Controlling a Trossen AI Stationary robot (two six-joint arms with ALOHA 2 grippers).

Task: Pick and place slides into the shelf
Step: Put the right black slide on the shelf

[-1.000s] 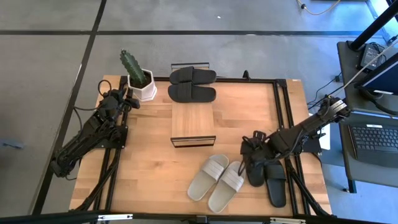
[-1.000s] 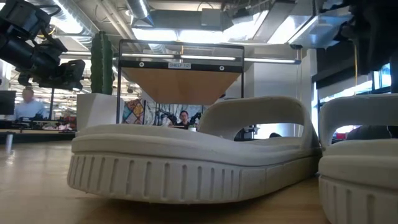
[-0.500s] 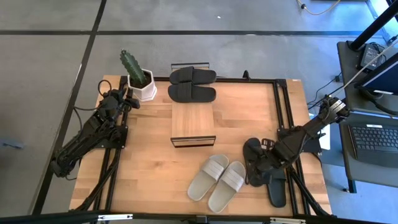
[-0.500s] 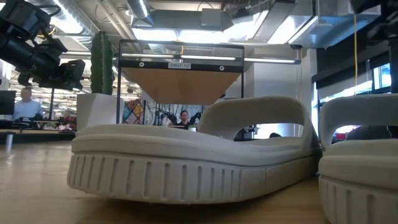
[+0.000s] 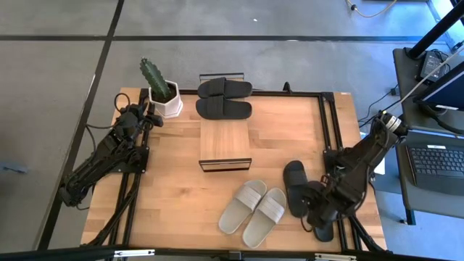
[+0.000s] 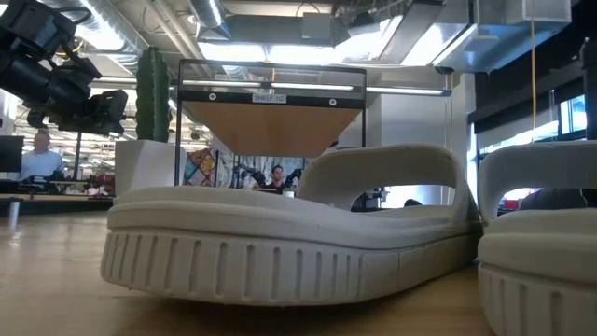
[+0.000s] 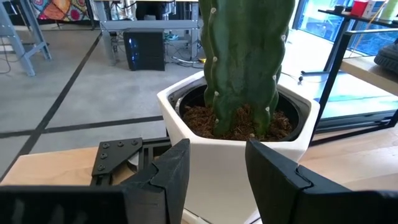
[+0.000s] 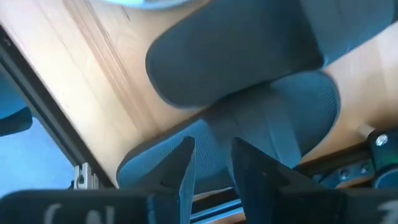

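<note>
High view: wooden table [image 5: 174, 190] with the shelf [image 5: 225, 141] in the middle, one black pair of slides [image 5: 224, 98] on top of it, grey pair [image 5: 254, 212] and other black pair [image 5: 296, 190] in front. Right gripper [image 5: 319, 212] low over that front black pair, fingers a little apart. Left gripper [image 5: 148, 116] by the cactus pot [image 5: 168, 101], fingers apart too.

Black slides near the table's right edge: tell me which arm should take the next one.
Right. The right gripper hangs directly over the black slides, jaws slightly apart. The left gripper waits across the table by the cactus pot.
</note>
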